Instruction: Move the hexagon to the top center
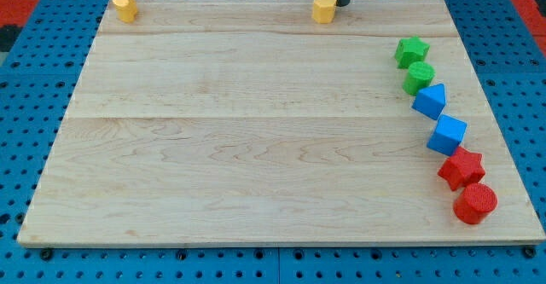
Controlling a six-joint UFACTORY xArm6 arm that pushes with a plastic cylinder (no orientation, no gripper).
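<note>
A yellow hexagon block (pixel 323 8) sits at the board's top edge, a little right of the view's centre. My tip (pixel 342 2) stands right beside it on its right side, touching or nearly touching it. A second yellow block (pixel 124 6) sits in the board's top left corner.
Down the board's right side runs a curved line of blocks: a green star (pixel 411 50), a green round block (pixel 419 77), a blue triangle (pixel 431 101), a blue cube (pixel 447 134), a red star (pixel 461 166) and a red cylinder (pixel 475 202). The wooden board (pixel 256 130) lies on a blue pegboard.
</note>
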